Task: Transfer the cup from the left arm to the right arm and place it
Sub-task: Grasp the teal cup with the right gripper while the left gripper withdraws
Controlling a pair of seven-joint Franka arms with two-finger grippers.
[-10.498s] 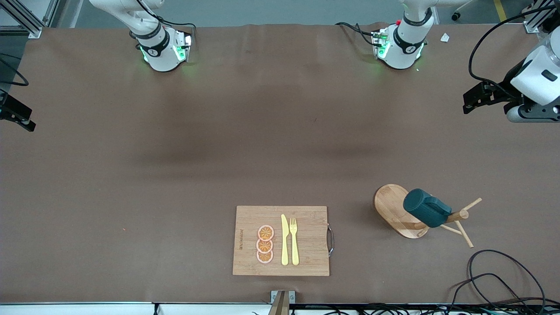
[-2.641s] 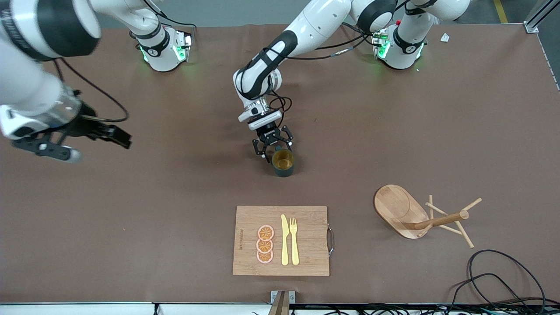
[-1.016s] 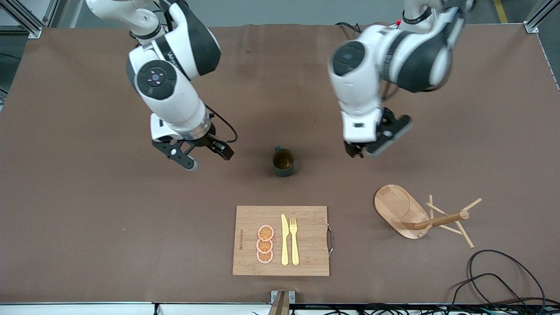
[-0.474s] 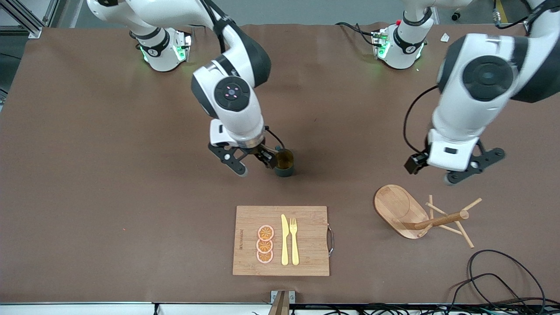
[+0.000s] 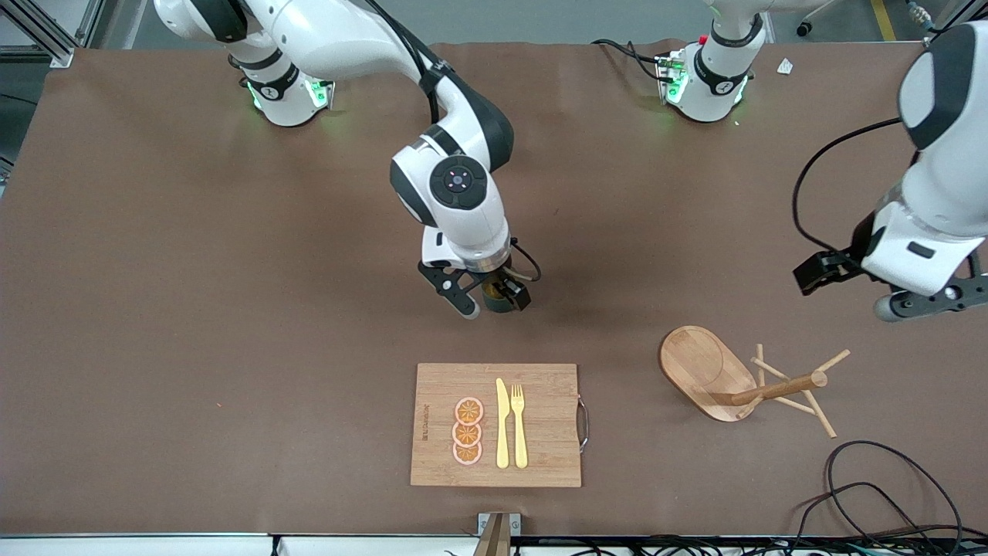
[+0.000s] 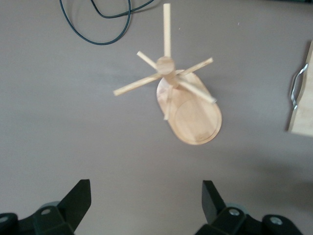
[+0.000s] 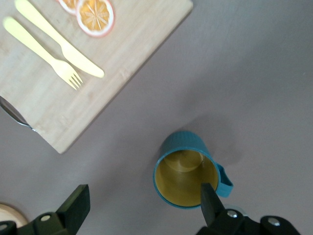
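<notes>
The cup (image 5: pixel 500 300) stands upright on the table (image 5: pixel 193 324), mouth up, farther from the front camera than the cutting board (image 5: pixel 495 425) and near it, with its handle on the side turned away from the board. The right gripper (image 5: pixel 486 300) hangs just over the cup with its fingers spread wide and nothing between them; in the right wrist view one fingertip (image 7: pixel 208 196) sits over the rim beside the handle while the other finger (image 7: pixel 78 203) is well clear of the cup wall.

To do this pickup well, I judge the gripper should centre on the cup wall so one finger goes inside the rim and the other outside, away from the handle, then come down before closing; closing off-centre could tip the cup.

The left gripper (image 5: pixel 849 287) is moving in the air toward the left arm's end of the table, above the peg stand (image 5: pixel 733 382), also fully open and empty
</notes>
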